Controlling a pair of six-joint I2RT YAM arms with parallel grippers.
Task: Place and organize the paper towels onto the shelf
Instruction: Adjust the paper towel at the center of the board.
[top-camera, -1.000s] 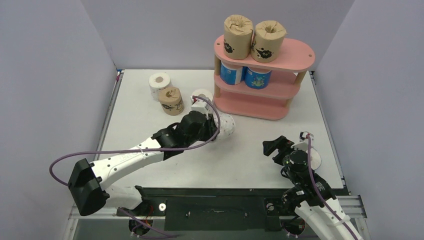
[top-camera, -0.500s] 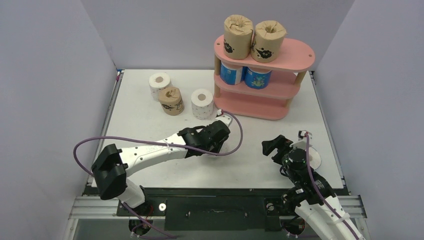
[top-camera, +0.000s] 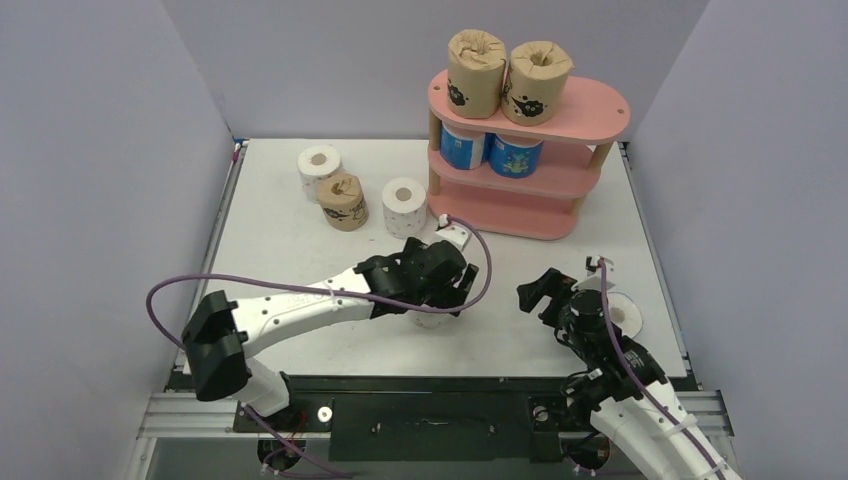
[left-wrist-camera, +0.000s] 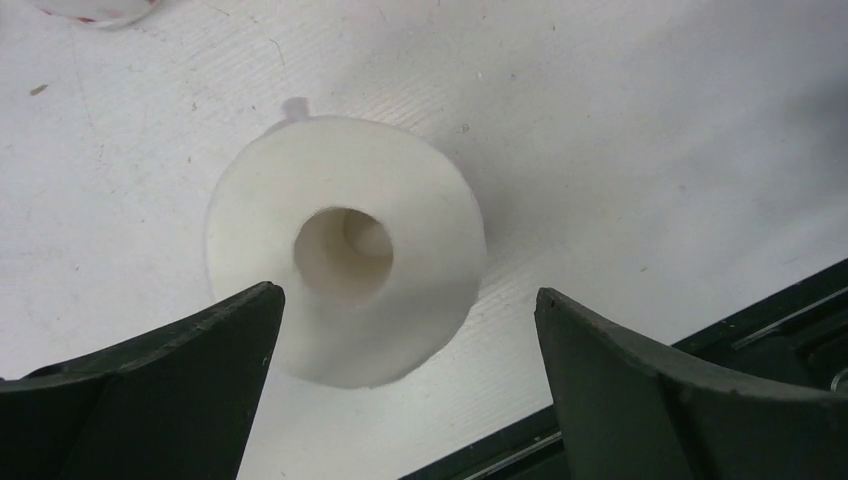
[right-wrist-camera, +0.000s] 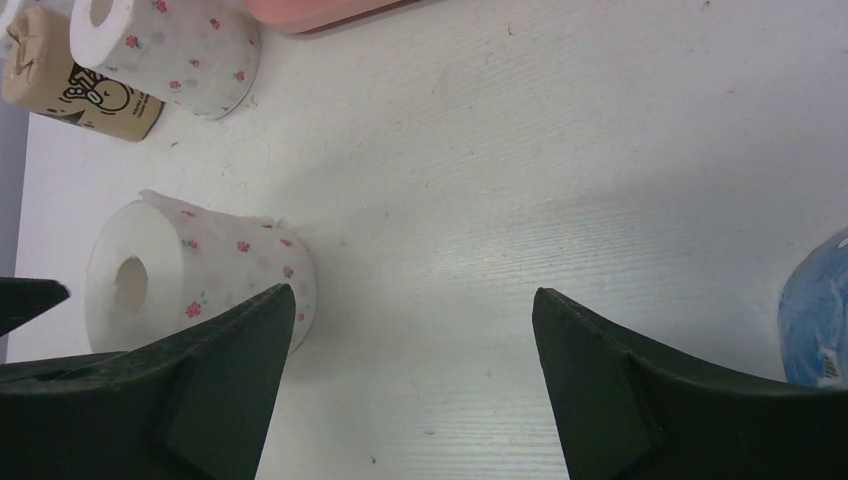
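Jaws of the left gripper (left-wrist-camera: 405, 295) stood wide apart, released and gripping nothing; between them a white roll (left-wrist-camera: 345, 250) stood upright on the table (top-camera: 300, 240), its hollow end turned toward the wrist; whether either finger touched it I could not tell. I counted nine rolls, three of each kind; the other two whites stood upright farther back, the nearer white roll (top-camera: 405, 203) just ahead of the left arm, the far white roll (top-camera: 320, 165) toward the back left, and a lone brown roll (top-camera: 343, 200) stood between them, touching the far one. The right gripper (right-wrist-camera: 410, 295) was likewise spread open and empty, over bare table; a stray blue roll (right-wrist-camera: 815, 320) sat just to its right. Beyond, on the shelf (top-camera: 590, 110), a brown pair (top-camera: 476, 70) stood on the top tier and a blue pair (top-camera: 514, 155) on the middle one.
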